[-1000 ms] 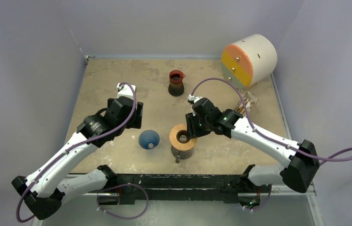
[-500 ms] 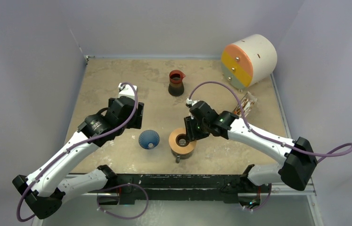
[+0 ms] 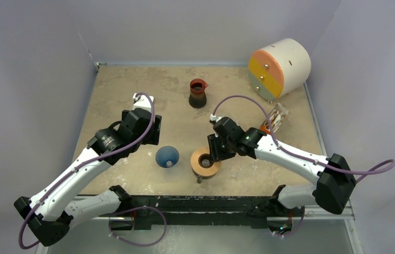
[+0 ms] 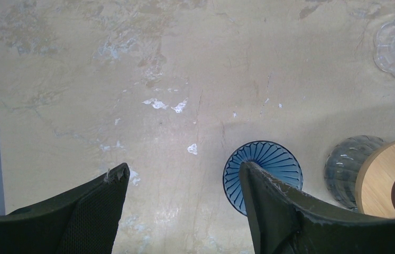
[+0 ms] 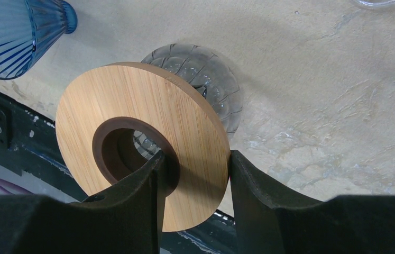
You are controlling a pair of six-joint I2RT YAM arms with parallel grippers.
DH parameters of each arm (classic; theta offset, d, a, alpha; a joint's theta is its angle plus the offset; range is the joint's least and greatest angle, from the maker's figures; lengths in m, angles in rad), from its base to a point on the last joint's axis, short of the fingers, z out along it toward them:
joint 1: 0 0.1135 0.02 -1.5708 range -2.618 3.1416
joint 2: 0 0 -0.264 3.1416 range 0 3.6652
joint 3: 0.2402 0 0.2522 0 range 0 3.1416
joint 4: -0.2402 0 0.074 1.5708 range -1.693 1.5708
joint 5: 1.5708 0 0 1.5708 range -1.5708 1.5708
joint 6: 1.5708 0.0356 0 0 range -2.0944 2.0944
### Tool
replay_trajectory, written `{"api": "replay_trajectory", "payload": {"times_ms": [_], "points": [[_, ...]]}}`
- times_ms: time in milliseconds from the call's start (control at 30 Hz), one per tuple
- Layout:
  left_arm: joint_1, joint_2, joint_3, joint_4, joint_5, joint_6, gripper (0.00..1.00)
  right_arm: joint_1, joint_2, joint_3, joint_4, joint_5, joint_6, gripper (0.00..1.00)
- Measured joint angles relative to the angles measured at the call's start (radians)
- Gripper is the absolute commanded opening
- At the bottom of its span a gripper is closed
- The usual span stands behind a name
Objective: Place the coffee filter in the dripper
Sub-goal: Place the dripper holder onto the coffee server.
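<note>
The deep-blue ribbed dripper (image 3: 167, 156) stands on the table, mouth up; it also shows in the left wrist view (image 4: 269, 164). My left gripper (image 3: 152, 138) hangs open and empty just left of and behind it (image 4: 183, 166). My right gripper (image 3: 214, 154) is shut on the tan wooden ring (image 5: 142, 116), one finger in its dark hole and one on its outer edge. The ring sits tilted over the clear ribbed glass cup (image 5: 205, 74). I cannot make out a coffee filter for certain.
A clear holder with tan and orange contents (image 3: 275, 116) stands at the right. A dark carafe with a red top (image 3: 198, 93) stands at the back middle. A white drum with an orange, yellow and green face (image 3: 278, 66) fills the back right corner. The table's black front edge (image 3: 200, 201) is close to the cup.
My right gripper has moved down a little, still closed on the wooden ring. The left arm and the dripper have not moved.
</note>
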Motion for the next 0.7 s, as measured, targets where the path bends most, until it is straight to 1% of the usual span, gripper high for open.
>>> {"api": "replay_trajectory", "payload": {"times_ms": [367, 533, 700], "points": [[0.0, 0.0, 0.0, 0.0, 0.0, 0.0, 0.75, 0.001, -0.001, -0.009, 0.023, 0.001, 0.016, 0.01], [0.0, 0.0, 0.0, 0.0, 0.0, 0.0, 0.75, 0.001, -0.001, -0.01, 0.023, 0.002, 0.017, 0.09], [0.0, 0.0, 0.0, 0.0, 0.001, 0.0, 0.75, 0.001, -0.006, -0.01, 0.018, 0.012, 0.02, 0.23]]}}
